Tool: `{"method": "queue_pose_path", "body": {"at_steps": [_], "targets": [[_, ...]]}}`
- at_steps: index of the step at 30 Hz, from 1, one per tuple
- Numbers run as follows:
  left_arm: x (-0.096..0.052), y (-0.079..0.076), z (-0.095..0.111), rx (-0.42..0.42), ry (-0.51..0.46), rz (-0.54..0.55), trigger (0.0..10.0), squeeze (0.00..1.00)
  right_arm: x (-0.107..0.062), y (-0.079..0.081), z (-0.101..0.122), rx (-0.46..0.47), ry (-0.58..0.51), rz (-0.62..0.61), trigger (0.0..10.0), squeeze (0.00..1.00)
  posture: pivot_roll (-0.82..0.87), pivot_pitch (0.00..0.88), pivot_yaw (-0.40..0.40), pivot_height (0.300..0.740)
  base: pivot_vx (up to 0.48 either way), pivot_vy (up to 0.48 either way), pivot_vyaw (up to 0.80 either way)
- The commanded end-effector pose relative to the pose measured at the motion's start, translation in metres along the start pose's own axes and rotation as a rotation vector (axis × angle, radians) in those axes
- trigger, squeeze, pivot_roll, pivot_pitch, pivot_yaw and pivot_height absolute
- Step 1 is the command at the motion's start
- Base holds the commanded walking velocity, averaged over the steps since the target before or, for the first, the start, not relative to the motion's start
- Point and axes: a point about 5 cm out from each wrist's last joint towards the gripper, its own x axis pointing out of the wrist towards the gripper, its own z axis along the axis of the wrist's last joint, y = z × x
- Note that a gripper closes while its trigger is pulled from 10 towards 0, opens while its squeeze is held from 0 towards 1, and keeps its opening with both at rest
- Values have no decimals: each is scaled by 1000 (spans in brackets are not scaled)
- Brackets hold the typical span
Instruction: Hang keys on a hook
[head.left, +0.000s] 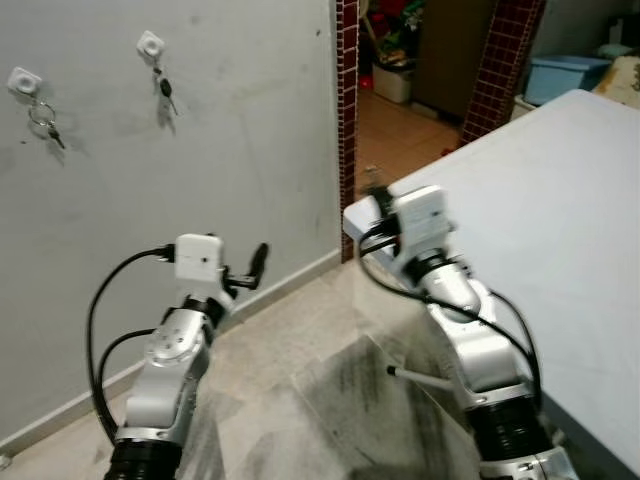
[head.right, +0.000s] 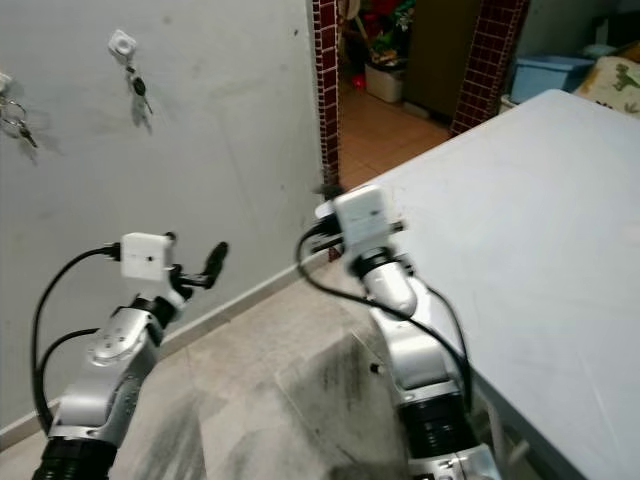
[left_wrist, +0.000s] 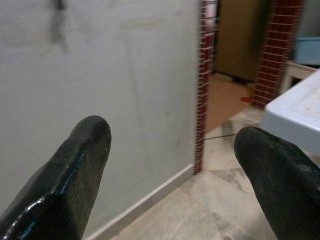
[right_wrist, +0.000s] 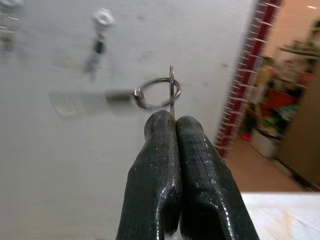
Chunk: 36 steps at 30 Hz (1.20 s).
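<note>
Two white hooks are fixed on the grey wall, one (head.left: 150, 44) with a dark key (head.left: 167, 92) hanging from it and one (head.left: 22, 82) further left with a key ring (head.left: 44, 118). My right gripper (right_wrist: 175, 120) is shut on a metal key ring (right_wrist: 157, 93), and its key (right_wrist: 80, 100) swings out blurred to one side. In the head views the right gripper (head.left: 374, 190) is held up near the wall's corner, well right of the hooks and lower. My left gripper (left_wrist: 172, 145) is open and holds nothing, raised lower left (head.left: 246, 270) in front of the wall.
A white table (head.left: 560, 200) stands on the right beside my right arm. A brick-edged doorway (head.left: 347, 110) opens past the wall's end, with a blue bin (head.left: 562, 75) and clutter behind. Tiled floor (head.left: 290, 330) lies below.
</note>
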Motion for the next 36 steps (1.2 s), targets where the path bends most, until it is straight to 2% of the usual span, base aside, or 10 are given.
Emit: {"method": "queue_pose_path", "body": {"at_steps": [1,10,21,36], "targets": [[-3,-1,-1,-3,9,-14,10000,0,2,-2,5,-6,-20,-2,10000,0,3,0,76,740,0,0,781],[-3,4,0,20,-9,42,10000,0,4,-2,5,-17,-23,11,10000,0,7,0,67,740,0,0,781],[-1,2,0,16,-13,42,10000,0,5,-2,5,-19,-25,16,10000,0,4,0,63,740,0,0,780],[2,0,0,-7,-7,38,10000,0,6,-3,5,-7,-28,19,10000,0,3,0,58,740,0,-38,29]]}}
